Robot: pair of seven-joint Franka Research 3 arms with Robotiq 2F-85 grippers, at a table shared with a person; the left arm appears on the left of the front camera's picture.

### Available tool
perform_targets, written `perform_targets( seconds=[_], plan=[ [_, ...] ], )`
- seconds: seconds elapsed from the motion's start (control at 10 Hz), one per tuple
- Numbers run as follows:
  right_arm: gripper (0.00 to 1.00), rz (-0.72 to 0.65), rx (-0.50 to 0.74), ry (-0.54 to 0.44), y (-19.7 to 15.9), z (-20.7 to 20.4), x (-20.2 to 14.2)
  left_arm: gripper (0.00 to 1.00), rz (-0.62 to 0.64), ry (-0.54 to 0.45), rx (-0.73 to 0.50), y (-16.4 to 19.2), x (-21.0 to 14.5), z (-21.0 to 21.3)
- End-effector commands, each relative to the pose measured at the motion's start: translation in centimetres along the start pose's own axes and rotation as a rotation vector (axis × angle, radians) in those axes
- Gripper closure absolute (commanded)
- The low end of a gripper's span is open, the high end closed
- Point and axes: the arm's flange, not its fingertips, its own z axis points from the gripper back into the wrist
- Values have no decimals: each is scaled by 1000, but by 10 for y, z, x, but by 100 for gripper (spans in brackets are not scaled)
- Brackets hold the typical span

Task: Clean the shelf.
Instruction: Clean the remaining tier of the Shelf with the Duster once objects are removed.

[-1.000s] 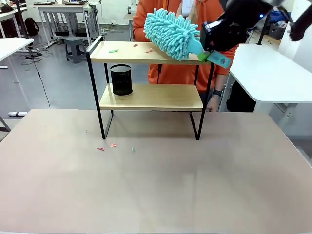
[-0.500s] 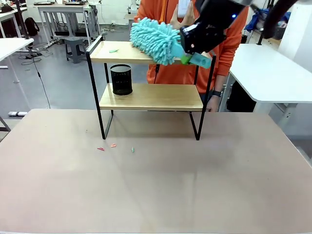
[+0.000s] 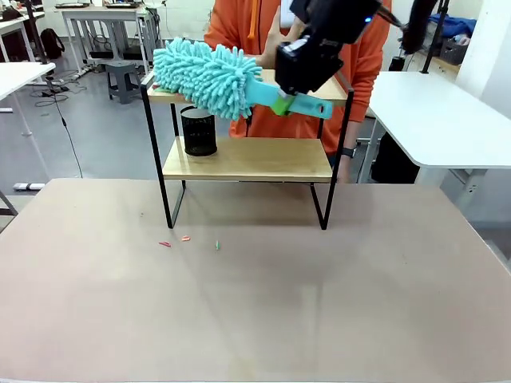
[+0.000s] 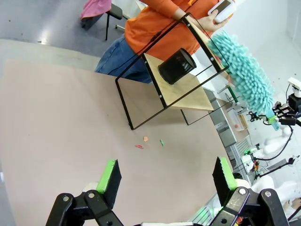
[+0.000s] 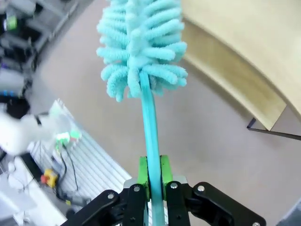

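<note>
The shelf (image 3: pixel 247 158) stands at the table's far middle, two wooden boards in a black frame. My right gripper (image 3: pixel 281 97) is shut on the handle of a teal fluffy duster (image 3: pixel 206 77), whose head lies over the left end of the top board. In the right wrist view the green pads (image 5: pixel 142 172) clamp the teal handle, the duster head (image 5: pixel 141 44) points away and a shelf board (image 5: pixel 244 52) lies to the right. My left gripper (image 4: pixel 167 176) hangs open high above the table, looking at the shelf (image 4: pixel 181 92) and the duster (image 4: pixel 244 75).
A black mesh cup (image 3: pixel 199 130) stands on the lower board's left end. Small red and green scraps (image 3: pixel 185 238) lie on the tan table in front of the shelf. A person in orange (image 3: pixel 375 56) stands right behind the shelf. A white table (image 3: pixel 439 120) is at right.
My right gripper has swept the duster leftward along the top board, from its right end to its left end. The scraps seen on that board earlier are now under the duster or gone.
</note>
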Motion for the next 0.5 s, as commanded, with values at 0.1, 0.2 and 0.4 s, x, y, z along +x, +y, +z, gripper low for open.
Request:
perform_targets(
  seconds=[0.1,0.2,0.4],
  plan=[
    [87,232,135,97,-20,45,-63,0,-20,-19,-15,0,0,-2],
    [87,319,204,117,-21,58,-88,0,-20,-19,-15,0,0,-2],
    [87,391,333,123,-27,69,-125,0,-20,-19,-15,0,0,-2]
  ],
)
